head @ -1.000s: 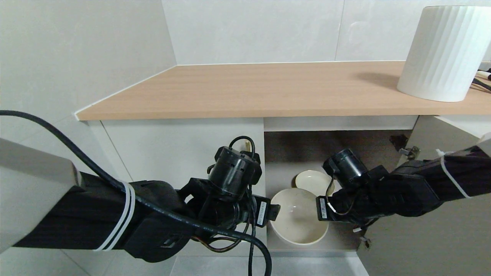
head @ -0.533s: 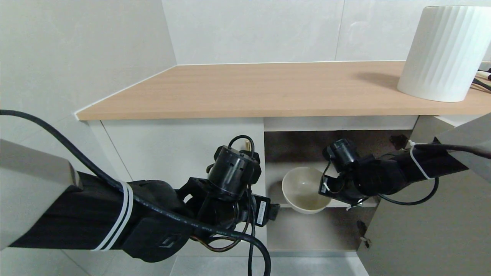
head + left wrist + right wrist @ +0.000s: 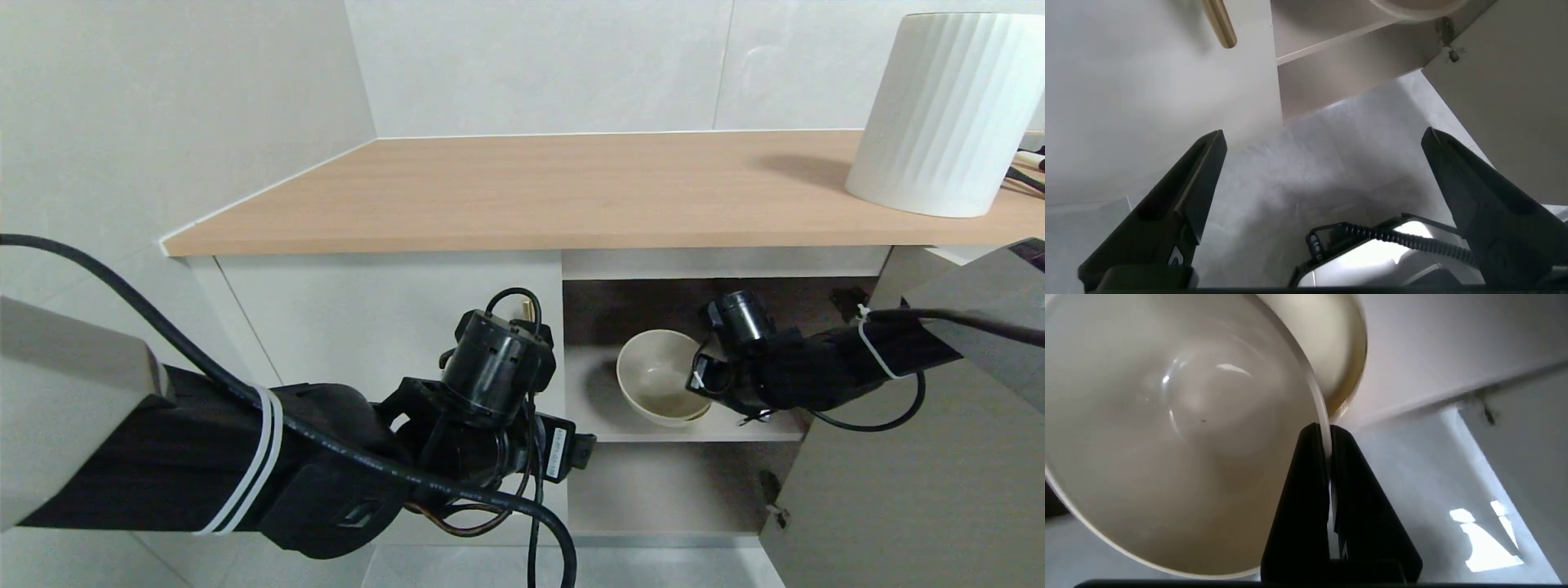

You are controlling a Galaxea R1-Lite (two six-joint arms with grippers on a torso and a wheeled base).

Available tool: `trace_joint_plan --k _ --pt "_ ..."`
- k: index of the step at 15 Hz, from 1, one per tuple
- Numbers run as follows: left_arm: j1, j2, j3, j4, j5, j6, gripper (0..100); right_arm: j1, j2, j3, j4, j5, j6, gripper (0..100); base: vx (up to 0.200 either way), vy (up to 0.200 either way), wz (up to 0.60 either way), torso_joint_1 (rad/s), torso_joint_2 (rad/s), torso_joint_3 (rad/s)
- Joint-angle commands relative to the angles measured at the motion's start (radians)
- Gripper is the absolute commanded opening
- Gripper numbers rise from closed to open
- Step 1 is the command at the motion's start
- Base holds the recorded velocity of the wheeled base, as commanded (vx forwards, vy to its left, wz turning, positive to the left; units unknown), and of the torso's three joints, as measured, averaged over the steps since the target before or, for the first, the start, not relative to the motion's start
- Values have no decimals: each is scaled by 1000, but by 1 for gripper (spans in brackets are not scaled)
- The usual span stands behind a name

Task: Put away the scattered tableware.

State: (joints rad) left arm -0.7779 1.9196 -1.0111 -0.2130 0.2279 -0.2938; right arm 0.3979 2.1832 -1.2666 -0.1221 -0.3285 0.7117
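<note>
- Two arms are out in front of the cabinet (image 3: 718, 263), which sits under the wooden table (image 3: 571, 188). Its right door (image 3: 898, 490) stands open and its left door (image 3: 384, 318) is shut.
- The right gripper (image 3: 704, 377) is inside the cabinet opening, just above the shelf (image 3: 592, 408).
- Its jaws are pinched narrow on the rim of a cream bowl (image 3: 660, 377), one finger inside the rim and one outside, as the right wrist view shows (image 3: 1327, 498).
- The bowl is in the middle of the cabinet opening, low over the shelf. It is tilted, so its hollow faces out toward the room and a little toward the shut door.
- From where I stand I cannot tell whether its underside touches the shelf.
- In the right wrist view, a second cream dish (image 3: 1343, 343) shows past the edge of the held bowl (image 3: 1184, 416), deeper in the cabinet. Whether the two touch is unclear.
- The left gripper (image 3: 1323, 139) is outside the cabinet, low in front of the shut door, over the grey floor (image 3: 1355, 188).
- Its jaws are spread wide with nothing between them.
- The shut door's brass handle (image 3: 1219, 23) is beyond that gripper, beside the cabinet opening.
- A white ribbed container (image 3: 947, 114) stands on the table, above the cabinet's open-door side.
</note>
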Motion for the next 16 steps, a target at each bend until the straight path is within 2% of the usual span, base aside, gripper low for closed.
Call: trace_joint_plan --k 1,3,16 --pt "0 -1 0 0 1 -1 100 -10 12 -2 -5 -4 -1 0 0 0 0 0 0 0" --pt "0 1 0 0 14 -1 100 -25 52 -28 -27 -27 -3 0 0 0 0 0 0 0" --pt "0 4 0 0 14 -1 100 -57 168 -140 -27 -55 -5 0 0 0 0 0 0 0"
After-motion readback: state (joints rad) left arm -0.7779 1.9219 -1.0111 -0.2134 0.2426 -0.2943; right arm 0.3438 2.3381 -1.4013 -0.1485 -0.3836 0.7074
